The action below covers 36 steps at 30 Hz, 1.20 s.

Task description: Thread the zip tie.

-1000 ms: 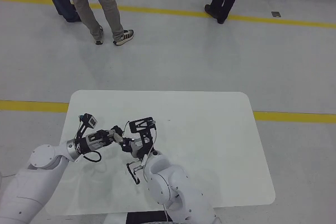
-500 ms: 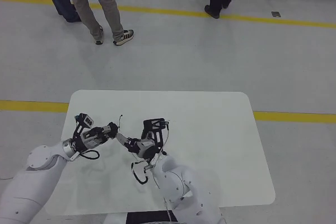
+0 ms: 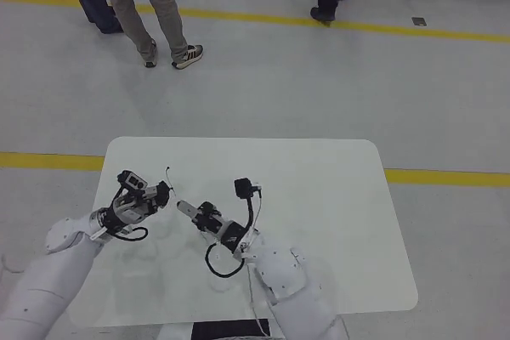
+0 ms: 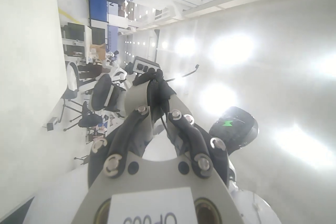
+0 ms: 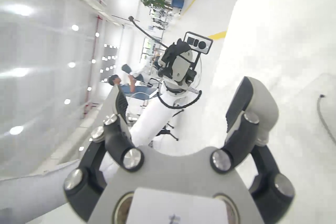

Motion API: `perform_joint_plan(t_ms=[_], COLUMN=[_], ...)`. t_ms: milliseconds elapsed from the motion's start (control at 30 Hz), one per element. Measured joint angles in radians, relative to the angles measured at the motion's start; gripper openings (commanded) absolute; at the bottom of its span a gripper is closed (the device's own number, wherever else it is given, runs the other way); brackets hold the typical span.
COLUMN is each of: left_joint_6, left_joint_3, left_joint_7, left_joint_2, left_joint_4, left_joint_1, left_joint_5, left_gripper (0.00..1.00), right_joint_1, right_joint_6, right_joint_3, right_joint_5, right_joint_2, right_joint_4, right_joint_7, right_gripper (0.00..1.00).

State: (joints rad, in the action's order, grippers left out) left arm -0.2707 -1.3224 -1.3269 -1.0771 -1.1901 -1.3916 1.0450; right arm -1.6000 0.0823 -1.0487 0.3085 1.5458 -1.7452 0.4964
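Observation:
A thin black zip tie (image 3: 168, 177) sticks up from my left gripper (image 3: 161, 193), which is shut on its lower end above the left part of the white table (image 3: 323, 170). In the left wrist view the pinched zip tie (image 4: 183, 75) runs out past the left gripper (image 4: 155, 78) to its small head. My right gripper (image 3: 185, 207) hovers a short way right of the left one, open and holding nothing. The right wrist view shows the right gripper (image 5: 181, 96) with fingers spread wide, facing the left gripper (image 5: 174, 50) and the zip tie (image 5: 144, 32) beyond it.
The table's right half (image 3: 348, 221) is bare white surface. The arm's own black cable (image 5: 324, 117) hangs in a loop beside my right gripper. People's legs (image 3: 157, 34) stand on the floor well beyond the far edge.
The two grippers were close together a second ago and have drawn apart. The left one moved left and up with the zip tie; the right arm swung its wrist rightward.

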Motion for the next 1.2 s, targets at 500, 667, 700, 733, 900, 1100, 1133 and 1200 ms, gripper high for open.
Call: perform_joint_plan(t_ms=[500, 667, 700, 733, 900, 1100, 1133, 1200], left_joint_6=[0.024, 0.053, 0.056, 0.058, 0.049, 0.035, 0.036, 0.037], left_joint_3=[0.027, 0.059, 0.064, 0.070, 0.091, 0.098, 0.098, 0.098], left_joint_7=[-0.031, -0.064, -0.063, -0.063, -0.063, -0.063, -0.063, -0.059], left_joint_2=[-0.019, -0.030, -0.030, -0.030, -0.027, -0.024, -0.024, -0.024], left_joint_4=[0.044, 0.061, 0.060, 0.058, 0.047, 0.035, 0.036, 0.033], left_joint_1=[0.014, 0.031, 0.032, 0.033, 0.036, 0.037, 0.037, 0.037], left_joint_5=[0.137, 0.207, 0.212, 0.218, 0.227, 0.222, 0.222, 0.222], left_gripper=[0.00, 0.00, 0.00, 0.00, 0.00, 0.00, 0.00, 0.00], right_joint_1=[0.021, 0.042, 0.046, 0.051, 0.072, 0.077, 0.077, 0.076], right_joint_6=[0.036, 0.045, 0.046, 0.049, 0.056, 0.059, 0.059, 0.057], right_joint_3=[-0.004, -0.003, -0.002, 0.001, 0.010, 0.013, 0.013, 0.015], right_joint_5=[-0.258, -0.383, -0.405, -0.437, -0.576, -0.679, -0.675, -0.679], right_joint_2=[0.002, -0.001, -0.001, -0.001, 0.001, 0.004, 0.004, 0.004], right_joint_4=[0.086, 0.130, 0.137, 0.146, 0.188, 0.205, 0.204, 0.204], right_joint_7=[0.021, 0.060, 0.066, 0.075, 0.111, 0.124, 0.124, 0.122], right_gripper=[1.00, 1.00, 1.00, 1.00, 1.00, 1.00, 1.00, 1.00])
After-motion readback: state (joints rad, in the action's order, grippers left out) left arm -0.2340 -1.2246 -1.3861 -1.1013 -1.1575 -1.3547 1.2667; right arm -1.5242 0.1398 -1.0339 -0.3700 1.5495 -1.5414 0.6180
